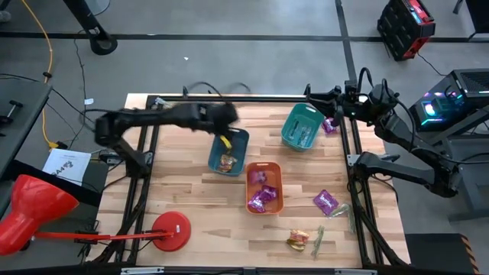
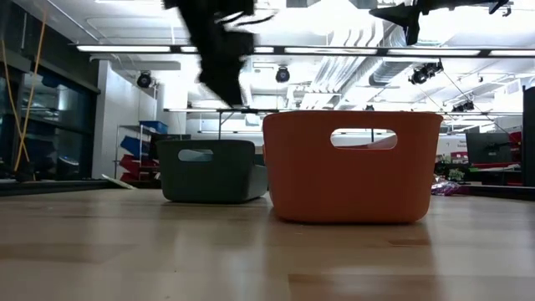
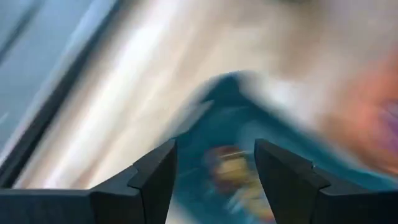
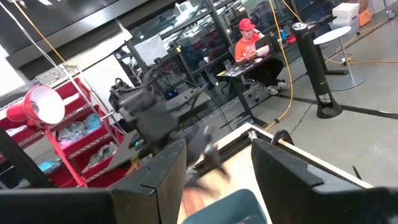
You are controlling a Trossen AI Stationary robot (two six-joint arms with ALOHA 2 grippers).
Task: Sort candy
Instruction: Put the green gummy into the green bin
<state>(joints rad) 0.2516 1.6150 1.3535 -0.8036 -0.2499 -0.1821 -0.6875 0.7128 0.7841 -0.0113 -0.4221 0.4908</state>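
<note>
My left gripper [image 1: 226,134] [image 3: 214,146] hovers open above the dark teal bin [image 1: 229,150], blurred by motion. Orange-gold candy [image 1: 227,162] [image 3: 233,171] lies in that bin, below the open fingers. Purple candy [image 1: 262,197] lies in the orange bin [image 1: 264,208]. Pale green sticks [image 1: 304,136] lie in the light teal bin [image 1: 290,122]. On the table lie loose purple candy [image 1: 325,202], another purple packet [image 1: 330,124], orange-gold pieces [image 1: 298,241] and green sticks [image 1: 318,240]. My right gripper [image 1: 315,96] [image 4: 217,146] waits open at the far edge, above the light teal bin.
A red lamp base [image 1: 172,229] stands on the table's near left corner. The three bins sit mid-table; in the low view the orange bin [image 2: 351,163] stands nearest, the dark bin [image 2: 213,171] behind it. A person [image 4: 252,46] sits at a desk far behind the table.
</note>
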